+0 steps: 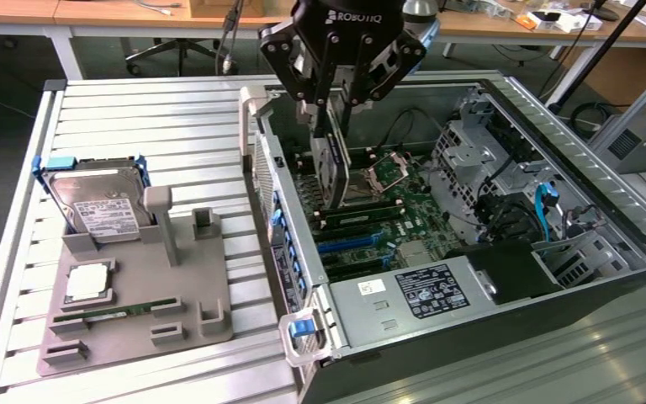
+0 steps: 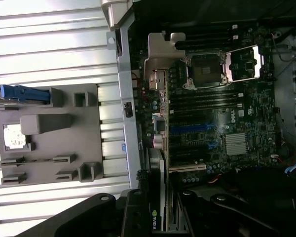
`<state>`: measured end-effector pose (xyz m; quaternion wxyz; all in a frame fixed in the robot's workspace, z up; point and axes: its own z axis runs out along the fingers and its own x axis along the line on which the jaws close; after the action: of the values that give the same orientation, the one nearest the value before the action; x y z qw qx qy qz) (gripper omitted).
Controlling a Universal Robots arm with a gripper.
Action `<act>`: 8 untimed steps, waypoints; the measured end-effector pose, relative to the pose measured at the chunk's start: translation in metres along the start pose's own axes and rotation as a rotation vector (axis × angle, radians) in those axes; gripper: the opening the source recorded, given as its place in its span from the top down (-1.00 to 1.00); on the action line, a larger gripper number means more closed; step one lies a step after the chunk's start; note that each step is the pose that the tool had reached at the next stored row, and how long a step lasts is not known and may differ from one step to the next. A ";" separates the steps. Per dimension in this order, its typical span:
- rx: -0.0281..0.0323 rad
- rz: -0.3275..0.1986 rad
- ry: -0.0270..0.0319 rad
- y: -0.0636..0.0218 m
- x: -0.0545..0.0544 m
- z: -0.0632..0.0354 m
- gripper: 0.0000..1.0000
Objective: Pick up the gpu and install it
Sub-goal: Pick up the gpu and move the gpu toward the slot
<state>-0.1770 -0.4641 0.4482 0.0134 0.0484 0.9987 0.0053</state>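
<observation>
The gpu [image 1: 330,164] hangs edge-on inside the open computer case [image 1: 592,185], a thin black card with its lower edge just above the motherboard [image 1: 396,219]. My gripper [image 1: 340,101] is shut on its upper edge, one finger on each side. In the wrist view the gpu [image 2: 161,163] runs as a narrow strip from between my fingers [image 2: 134,215] toward its silver end bracket [image 2: 160,54], over the left part of the motherboard [image 2: 222,113] near the case's rear wall. The blue expansion slots [image 2: 190,129] lie beside the card.
A grey fixture plate [image 1: 132,290] on the slatted table in the exterior view's left carries a silver hard drive in a blue frame [image 1: 93,202], a square chip [image 1: 85,282] and a green memory stick [image 1: 115,311]. The power supply [image 1: 436,290] and drive cages [image 1: 503,168] crowd the case.
</observation>
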 end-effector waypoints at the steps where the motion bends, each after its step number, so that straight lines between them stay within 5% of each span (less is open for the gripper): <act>1: 0.0000 0.000 0.0000 0.0001 -0.001 0.0001 0.47; 8: 0.0000 0.000 0.0000 0.0008 -0.009 0.0007 0.47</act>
<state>-0.1684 -0.4641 0.4478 0.0134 0.0484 0.9987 0.0053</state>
